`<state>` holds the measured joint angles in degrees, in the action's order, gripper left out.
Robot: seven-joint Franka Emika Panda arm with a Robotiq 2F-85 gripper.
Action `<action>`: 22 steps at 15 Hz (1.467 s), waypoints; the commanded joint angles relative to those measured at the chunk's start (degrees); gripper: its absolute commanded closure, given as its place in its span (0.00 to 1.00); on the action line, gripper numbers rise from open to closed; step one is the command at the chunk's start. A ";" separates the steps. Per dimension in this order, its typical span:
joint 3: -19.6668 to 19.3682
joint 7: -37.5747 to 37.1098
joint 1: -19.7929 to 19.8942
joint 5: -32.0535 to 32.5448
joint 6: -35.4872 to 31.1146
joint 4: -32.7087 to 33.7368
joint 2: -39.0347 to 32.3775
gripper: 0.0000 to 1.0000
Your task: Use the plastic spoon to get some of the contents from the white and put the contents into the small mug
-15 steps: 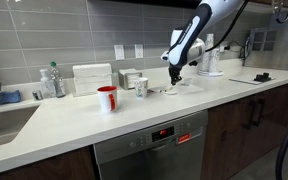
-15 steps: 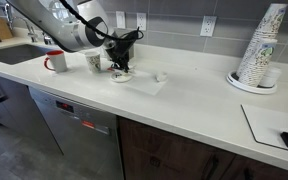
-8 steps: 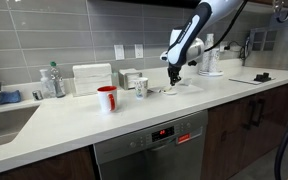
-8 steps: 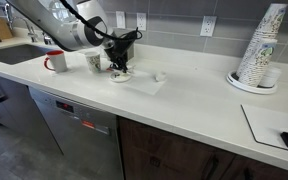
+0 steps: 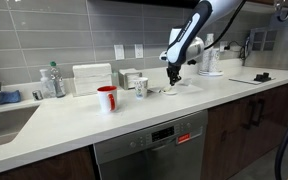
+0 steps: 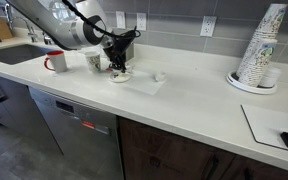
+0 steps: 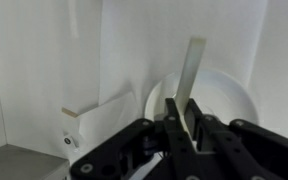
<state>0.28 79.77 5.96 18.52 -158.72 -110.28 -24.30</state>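
Gripper (image 7: 182,128) is closed on the plastic spoon (image 7: 194,70) above the white dish (image 7: 234,100); likely light, slick, bendy, best held mid-handle.

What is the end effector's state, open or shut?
Shut: in the wrist view the end effector clamps the flat handle of the white plastic spoon.

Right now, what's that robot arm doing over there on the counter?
The robot's gripper holds a plastic spoon over a white dish on the counter. The paper cup stands near the dish, with a red mug further along. Whether the spoon carries anything is not visible.
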 commanded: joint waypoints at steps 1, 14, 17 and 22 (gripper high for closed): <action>1.18 3.81 1.02 -0.09 2.23 -2.66 1.64 0.96; 6.31 20.24 6.10 -13.21 9.53 -0.66 0.76 0.96; 6.50 23.34 6.79 -16.51 11.62 0.41 0.30 0.96; 6.68 28.40 7.83 -22.15 16.46 3.09 -1.06 0.96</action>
<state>6.11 103.79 12.34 -0.26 -145.98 -108.99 -23.14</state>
